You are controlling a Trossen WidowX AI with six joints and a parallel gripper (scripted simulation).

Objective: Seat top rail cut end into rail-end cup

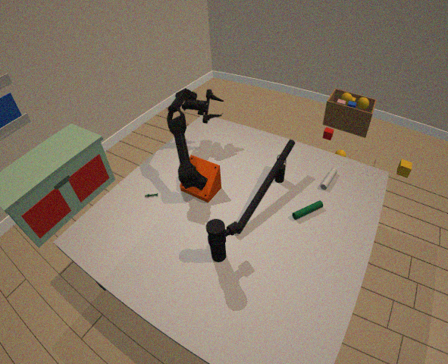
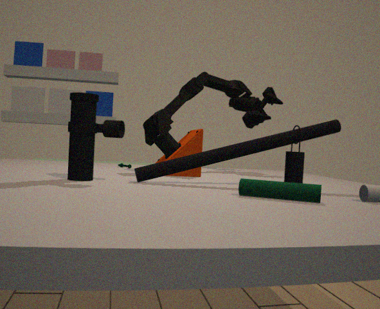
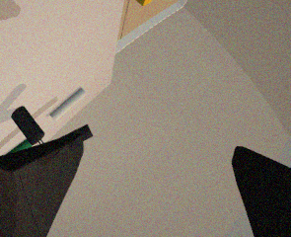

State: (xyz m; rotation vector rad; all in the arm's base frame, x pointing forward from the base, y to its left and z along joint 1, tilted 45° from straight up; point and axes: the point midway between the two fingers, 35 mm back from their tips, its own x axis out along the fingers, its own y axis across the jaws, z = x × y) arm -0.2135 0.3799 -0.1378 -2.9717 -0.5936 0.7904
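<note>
The dark top rail (image 1: 261,189) (image 2: 236,151) slopes through the wire loop cap on the small post (image 1: 280,172) (image 2: 294,166). Its high end (image 3: 27,124) sticks out past the loop. Its low cut end (image 2: 139,174) rests on the white mat (image 1: 294,274), below and to the right of the rail-end cup (image 1: 231,228) (image 2: 113,128). The cup hangs empty on the brace band (image 2: 81,126) of the big post (image 1: 217,240) (image 2: 81,149), a little below the post cap. My gripper (image 1: 220,108) (image 2: 274,109) (image 3: 160,150) is open and empty, high in the air, well clear of the rail.
A green cylinder (image 1: 307,209) (image 2: 280,190) and a white cylinder (image 1: 328,178) (image 2: 377,193) lie on the mat past the small post. A small green bolt (image 1: 151,194) (image 2: 125,165) lies left of the orange arm base (image 1: 206,180). A toy box (image 1: 348,113), loose blocks and a green cabinet (image 1: 47,176) stand off the mat.
</note>
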